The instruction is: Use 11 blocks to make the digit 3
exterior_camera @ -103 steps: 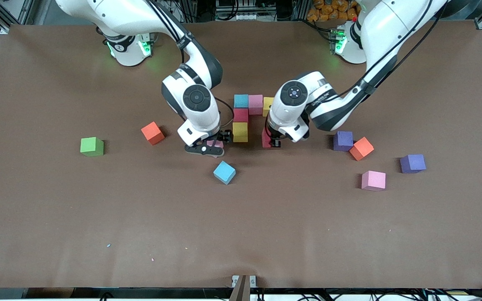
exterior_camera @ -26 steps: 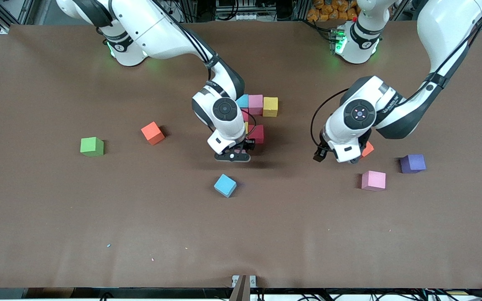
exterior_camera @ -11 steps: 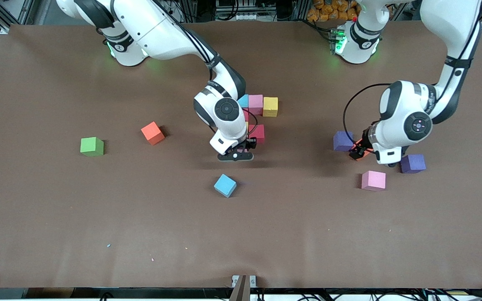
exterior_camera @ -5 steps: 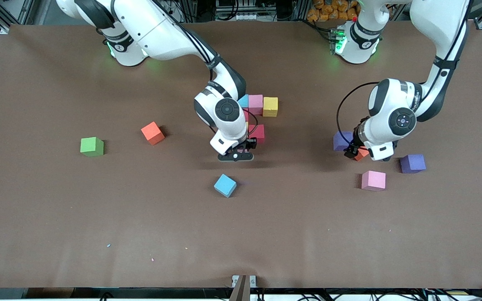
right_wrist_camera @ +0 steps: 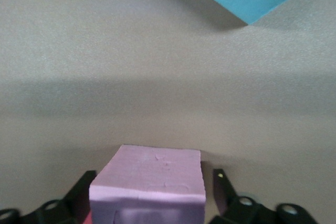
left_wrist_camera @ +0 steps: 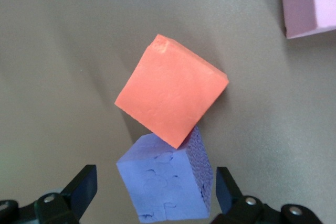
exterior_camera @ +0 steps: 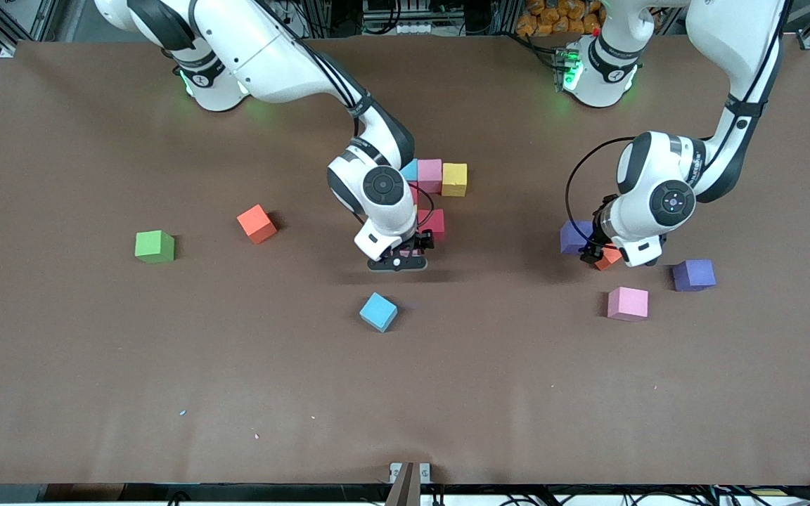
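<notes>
The partial digit 3 shows a cyan block [exterior_camera: 408,169], a pink block [exterior_camera: 429,176], a yellow block [exterior_camera: 454,179] and a red block [exterior_camera: 434,223]; the right arm hides the rest. My right gripper [exterior_camera: 398,260] is low beside the red block, open, its fingers a little apart from a pink cube [right_wrist_camera: 149,182] that stands on the table between them. My left gripper [exterior_camera: 595,251] is open, its fingers either side of a purple cube [left_wrist_camera: 165,184], which touches an orange cube [left_wrist_camera: 170,95]. The same purple [exterior_camera: 574,236] and orange [exterior_camera: 608,258] cubes show in the front view.
Loose blocks lie around: an orange one [exterior_camera: 257,223], a cyan one [exterior_camera: 378,311], a pink one [exterior_camera: 628,303] and a purple one [exterior_camera: 693,274]. A green cube [exterior_camera: 155,247] stands toward the right arm's end of the table.
My left gripper has moved toward the left arm's end of the table and now straddles the purple cube beside the orange one. My right gripper has come down at the pink cube.
</notes>
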`<state>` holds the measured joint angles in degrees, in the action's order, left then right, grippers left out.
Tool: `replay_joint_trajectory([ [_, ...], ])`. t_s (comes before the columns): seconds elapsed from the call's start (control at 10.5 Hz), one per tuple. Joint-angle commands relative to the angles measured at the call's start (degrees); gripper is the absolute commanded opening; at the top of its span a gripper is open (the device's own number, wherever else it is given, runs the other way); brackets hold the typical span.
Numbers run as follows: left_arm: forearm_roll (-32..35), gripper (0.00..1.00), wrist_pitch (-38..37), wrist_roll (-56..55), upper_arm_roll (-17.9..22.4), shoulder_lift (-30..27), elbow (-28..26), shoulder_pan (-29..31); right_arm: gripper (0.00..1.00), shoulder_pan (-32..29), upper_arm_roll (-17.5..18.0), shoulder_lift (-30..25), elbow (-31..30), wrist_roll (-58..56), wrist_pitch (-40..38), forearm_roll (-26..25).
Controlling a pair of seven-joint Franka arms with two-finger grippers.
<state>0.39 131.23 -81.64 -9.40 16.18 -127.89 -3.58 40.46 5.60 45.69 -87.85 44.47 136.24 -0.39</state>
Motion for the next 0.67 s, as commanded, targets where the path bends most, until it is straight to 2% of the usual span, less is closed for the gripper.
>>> replay_joint_trajectory([
  [0.0, -1.2, 1.0, 4.5, -3.5, 0.8, -1.9, -4.0, -1.5, 1.0, 0.2, -0.1, 1.0, 3.6, 0.1, -0.6, -0.1],
  [0.19, -1.1, 1.0, 7.6, -7.9, 0.9, -2.0, -6.3, -2.7, 1.0, -0.1, -0.1, 0.5, 4.9, -0.3, -1.1, -0.3],
  [0.57, -0.7, 1.0, 8.4, -8.8, 0.9, -1.0, -6.3, -3.2, 1.0, -0.8, -0.1, -1.0, 5.2, -2.7, -1.3, -0.6],
])
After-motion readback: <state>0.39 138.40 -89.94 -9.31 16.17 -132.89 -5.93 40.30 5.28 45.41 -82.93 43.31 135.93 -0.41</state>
